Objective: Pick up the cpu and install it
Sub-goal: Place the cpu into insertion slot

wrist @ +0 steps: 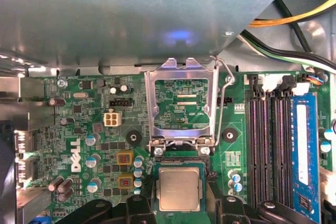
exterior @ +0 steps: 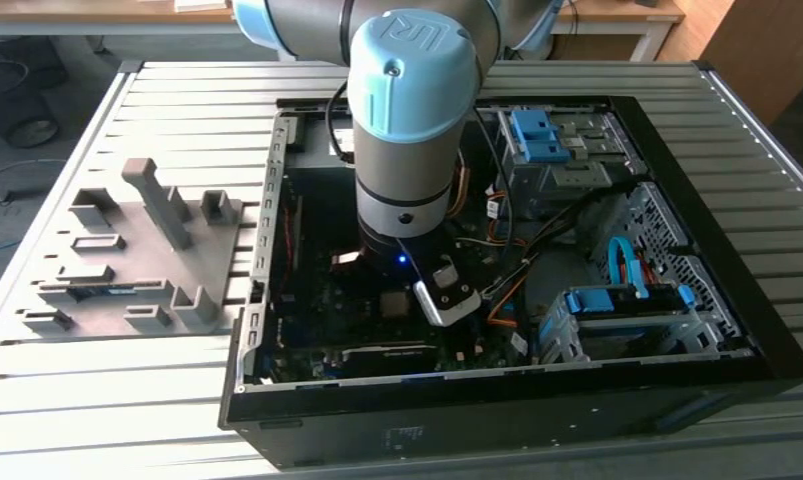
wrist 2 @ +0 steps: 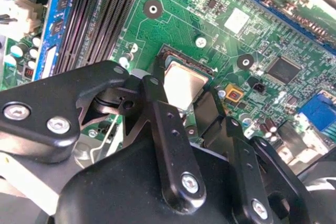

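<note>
Jaws on the gripper (wrist 2: 181,94) straddle the cpu (wrist: 179,190), can't tell if they're pinching it; cpu looks seated in the socket (wrist: 178,164).

Open black computer case (exterior: 508,410) on slatted table (exterior: 174,90); grey parts fixture (exterior: 134,260) at the exterior view's left. Inside, green motherboard (wrist: 79,129), memory slots (wrist: 262,145), blue drive caddy (exterior: 628,300).

You are looking at one arm (exterior: 401,130) carrying one claw (wrist 2: 181,95). One computer case (exterior: 508,425) and one grey fixture block (exterior: 134,260) are sitting on the one bench (exterior: 108,400). Inside the case you are seeing one green motherboard (wrist: 79,129), one cpu (wrist: 180,190), one hinged metal frame (wrist: 181,69), one blue memory module (wrist: 305,156), two small yellow squares (wrist: 125,157) and one white four-hole connector (wrist: 112,118).
</note>
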`<act>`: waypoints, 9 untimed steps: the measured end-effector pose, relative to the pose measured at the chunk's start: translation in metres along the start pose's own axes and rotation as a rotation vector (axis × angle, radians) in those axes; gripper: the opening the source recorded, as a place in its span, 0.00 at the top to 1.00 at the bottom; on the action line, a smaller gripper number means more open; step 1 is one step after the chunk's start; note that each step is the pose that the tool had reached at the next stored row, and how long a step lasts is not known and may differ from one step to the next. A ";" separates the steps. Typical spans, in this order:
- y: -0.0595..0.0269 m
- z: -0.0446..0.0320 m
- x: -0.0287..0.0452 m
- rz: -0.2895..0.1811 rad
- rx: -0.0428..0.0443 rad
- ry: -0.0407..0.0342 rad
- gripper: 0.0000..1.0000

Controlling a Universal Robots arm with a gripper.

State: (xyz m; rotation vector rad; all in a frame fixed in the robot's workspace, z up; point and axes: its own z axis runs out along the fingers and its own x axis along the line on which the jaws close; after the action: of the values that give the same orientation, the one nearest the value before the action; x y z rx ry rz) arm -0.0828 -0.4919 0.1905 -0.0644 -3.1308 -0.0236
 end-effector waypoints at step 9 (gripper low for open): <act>0.0000 0.0011 -0.0011 0.025 0.0001 0.0009 0.53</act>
State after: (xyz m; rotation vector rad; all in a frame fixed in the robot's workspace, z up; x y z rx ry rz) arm -0.0816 -0.4920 0.1894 -0.1042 -3.1287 -0.0232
